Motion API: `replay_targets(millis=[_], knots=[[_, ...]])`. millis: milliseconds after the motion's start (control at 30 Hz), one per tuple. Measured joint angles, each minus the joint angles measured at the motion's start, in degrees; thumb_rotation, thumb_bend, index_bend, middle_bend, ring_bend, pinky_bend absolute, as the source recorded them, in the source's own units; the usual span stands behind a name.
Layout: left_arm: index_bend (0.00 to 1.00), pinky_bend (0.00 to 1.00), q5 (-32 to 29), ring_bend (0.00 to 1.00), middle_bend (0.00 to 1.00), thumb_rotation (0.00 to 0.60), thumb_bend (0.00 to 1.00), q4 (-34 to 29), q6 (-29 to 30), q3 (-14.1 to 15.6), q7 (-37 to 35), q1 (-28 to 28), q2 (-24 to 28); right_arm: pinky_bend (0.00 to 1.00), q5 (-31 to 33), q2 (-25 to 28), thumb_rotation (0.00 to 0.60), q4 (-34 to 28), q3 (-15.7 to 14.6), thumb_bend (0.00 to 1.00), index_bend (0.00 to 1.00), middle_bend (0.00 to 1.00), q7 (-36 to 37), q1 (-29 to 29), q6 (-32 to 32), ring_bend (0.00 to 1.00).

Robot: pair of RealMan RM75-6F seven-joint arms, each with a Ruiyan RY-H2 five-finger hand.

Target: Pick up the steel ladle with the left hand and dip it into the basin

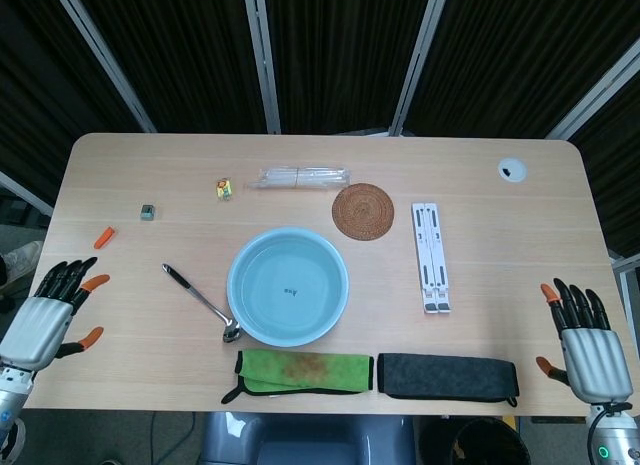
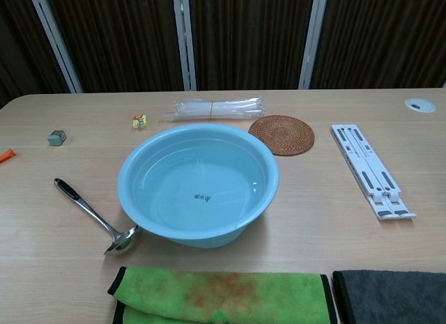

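The steel ladle [image 1: 200, 302] [image 2: 93, 217] lies flat on the table with its black handle pointing up-left and its bowl against the left side of the light blue basin [image 1: 240, 307] [image 2: 132, 198], which holds water. My left hand [image 1: 50, 313] hovers at the table's left front corner, fingers spread and empty, well left of the ladle. Over at the right front corner my right hand [image 1: 583, 343] is also spread and empty. Neither hand shows in the chest view.
A green cloth [image 1: 305, 371] and a dark grey cloth [image 1: 447, 377] lie along the front edge. Behind and beside the basin are a woven coaster [image 1: 363, 211], a white folding stand [image 1: 431, 256], a clear plastic bundle [image 1: 301, 176], a small yellow item [image 1: 224, 189], a grey cube [image 1: 147, 213] and an orange piece [image 1: 104, 237].
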Motion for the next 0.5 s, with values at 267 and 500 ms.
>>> replay_targets(millis=[267,500], knots=[[0.38,0.00,-1.9,0.00,0.00,0.600,0.30,3.6,-10.2,-1.1,-3.8,-6.5,-1.3,0.00,1.9,-0.3,0.600,0.8,0.7,0.00,0.00,0.00,0.0,0.7,-1.5,0.00],[0.42,0.00,-3.2,0.00,0.00,0.600,0.38,10.4,-16.7,-2.3,-6.5,-11.5,-6.2,0.00,4.5,-0.5,0.600,1.5,1.5,0.00,0.00,0.00,-0.2,1.3,-3.3,0.00]])
